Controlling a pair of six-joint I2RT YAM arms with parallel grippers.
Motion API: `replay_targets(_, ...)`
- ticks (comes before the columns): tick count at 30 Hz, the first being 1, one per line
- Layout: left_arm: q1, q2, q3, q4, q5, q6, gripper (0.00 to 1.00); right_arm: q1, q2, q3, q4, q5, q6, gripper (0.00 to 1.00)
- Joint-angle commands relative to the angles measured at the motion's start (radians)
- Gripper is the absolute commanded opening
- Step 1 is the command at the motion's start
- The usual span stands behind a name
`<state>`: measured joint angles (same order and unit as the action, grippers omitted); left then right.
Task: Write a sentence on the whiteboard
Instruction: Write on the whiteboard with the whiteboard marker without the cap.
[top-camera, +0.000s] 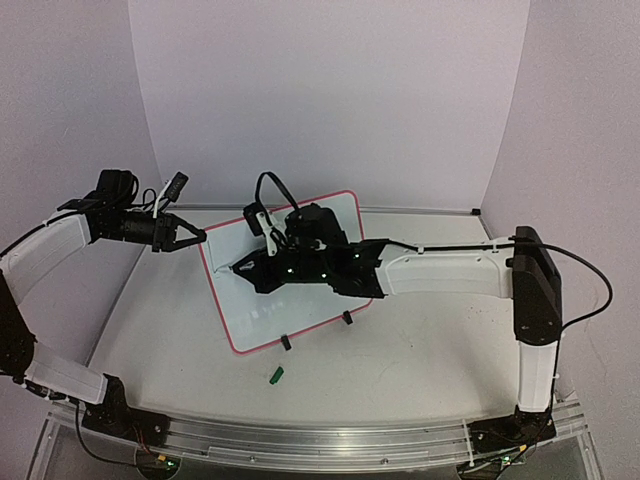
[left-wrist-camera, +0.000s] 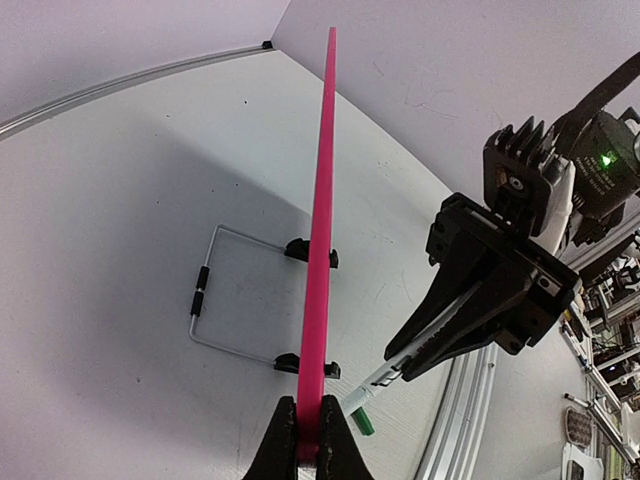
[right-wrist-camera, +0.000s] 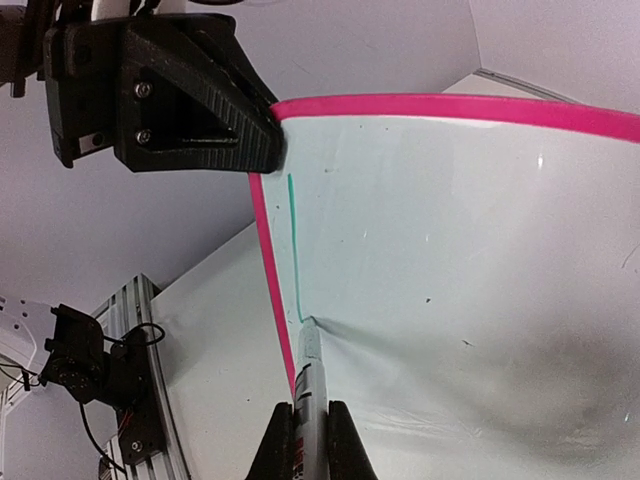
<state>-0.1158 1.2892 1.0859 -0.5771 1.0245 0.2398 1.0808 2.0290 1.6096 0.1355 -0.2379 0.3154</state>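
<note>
Green cap (top-camera: 277, 375) lying near the counter's front edge. Mid-counter, the whiteboard (top-camera: 262, 312) stands propped. The right fingers (right-wrist-camera: 278, 446) are pinched on the marker (right-wrist-camera: 308, 365), its tip touching the board just inside the rim. One green stroke (right-wrist-camera: 292, 235), nothing readable yet. Toward the back-left, the left fingers (left-wrist-camera: 282, 445) clamp the board's rim. Push too hard and the board could twist out of that clamp, skewing the line.

White-shelled left arm (top-camera: 55, 245) and right arm (top-camera: 450, 272) with black joints, looping black cables (top-camera: 267, 176), green indicator lights (top-camera: 290, 268); ribbed black fingers (right-wrist-camera: 200, 120) fastened by small screws (right-wrist-camera: 146, 89).
</note>
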Motion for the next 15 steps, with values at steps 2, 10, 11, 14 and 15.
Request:
replay_targets(2, 0.001, -0.036, 0.004, -0.012, 0.022, 0.005, 0.00, -0.014, -0.067, -0.006, 0.061, 0.093, 0.007, 0.00)
replay_targets(10, 0.001, -0.041, 0.003, -0.013, 0.020, 0.005, 0.00, -0.015, -0.057, 0.024, 0.079, 0.128, -0.001, 0.00)
replay_targets(11, 0.001, -0.041, 0.004, -0.013, 0.020, 0.004, 0.00, -0.015, -0.054, 0.026, 0.079, 0.129, -0.001, 0.00)
replay_targets(14, 0.001, -0.044, 0.005, -0.013, 0.021, 0.004, 0.00, -0.014, -0.051, 0.025, 0.079, 0.134, 0.001, 0.00)
replay_targets(15, 0.001, -0.045, 0.004, -0.013, 0.020, 0.004, 0.00, -0.015, -0.052, 0.024, 0.079, 0.136, 0.001, 0.00)
